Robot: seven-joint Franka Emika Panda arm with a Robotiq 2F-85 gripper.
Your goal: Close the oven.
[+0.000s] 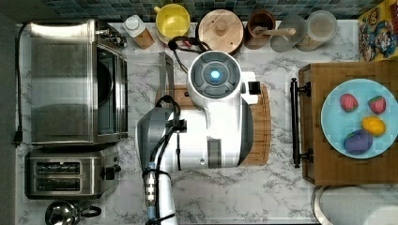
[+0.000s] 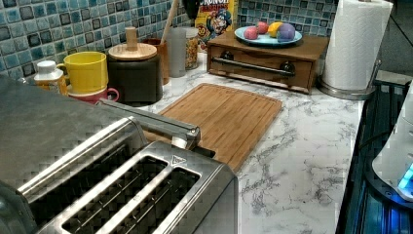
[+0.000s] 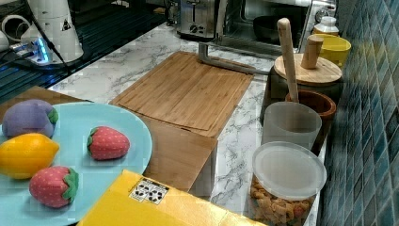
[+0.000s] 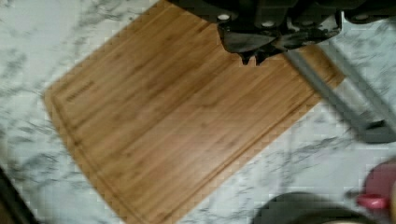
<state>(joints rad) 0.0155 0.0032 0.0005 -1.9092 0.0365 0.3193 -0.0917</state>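
Note:
The oven [image 1: 70,79] is a large steel box at the top view's left, and its glass door hangs folded down onto the counter. The door's long metal bar handle [image 1: 165,77] reaches over the end of the wooden cutting board [image 1: 263,126]. In the wrist view my gripper [image 4: 253,57] hovers high above the cutting board [image 4: 177,126], well clear of the handle [image 4: 336,98]. Its fingers sit together with nothing between them. The white arm [image 1: 216,108] hangs over the middle of the counter. The open oven [image 3: 263,19] and handle [image 3: 226,61] also appear in the right view.
A two-slot toaster [image 1: 65,176] stands next to the oven. Behind the board are a yellow mug [image 1: 172,19], a lidded wooden canister [image 1: 220,30] and jars. A wooden drawer box [image 1: 328,164] with a blue plate of toy fruit sits at the top view's right.

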